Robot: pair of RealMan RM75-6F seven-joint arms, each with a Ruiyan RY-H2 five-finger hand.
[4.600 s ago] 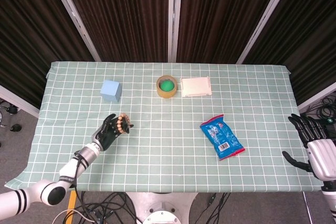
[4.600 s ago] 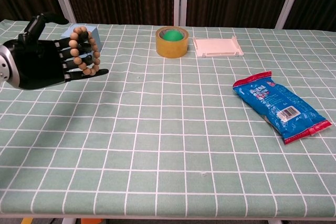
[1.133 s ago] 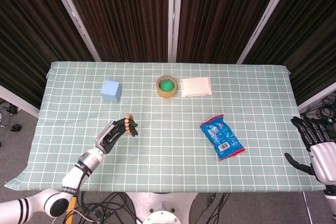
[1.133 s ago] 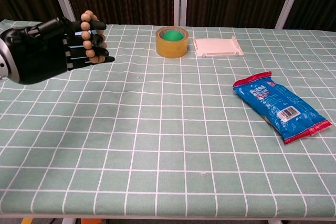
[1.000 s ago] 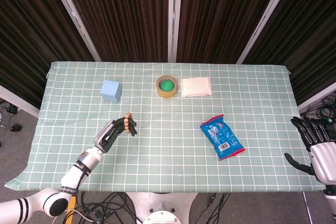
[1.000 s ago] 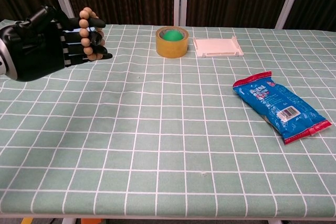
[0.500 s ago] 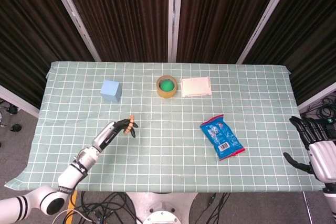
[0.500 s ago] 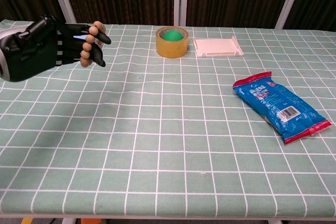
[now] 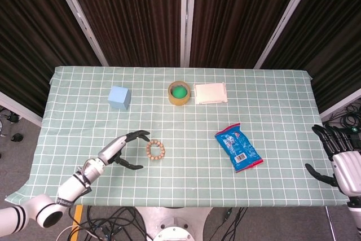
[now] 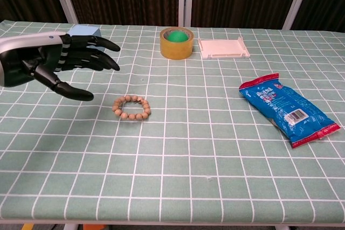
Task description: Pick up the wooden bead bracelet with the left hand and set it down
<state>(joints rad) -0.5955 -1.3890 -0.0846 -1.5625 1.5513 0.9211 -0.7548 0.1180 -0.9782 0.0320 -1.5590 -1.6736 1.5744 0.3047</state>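
Your counter [image 9: 271, 91] wears a green checked cloth. Behind it you have dark curtains [image 9: 135, 15] split by pale metal posts [image 9: 184, 18]; grey floor [image 9: 17, 139] and loose cables [image 9: 113, 218] below.

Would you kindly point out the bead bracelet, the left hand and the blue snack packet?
bead bracelet [image 10: 131, 107], chest view, its near beads.
left hand [image 10: 42, 66], chest view, its palm.
blue snack packet [image 9: 238, 148], head view, its middle.

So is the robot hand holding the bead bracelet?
No, the bracelet lies flat on the table, apart from the open left robot hand.
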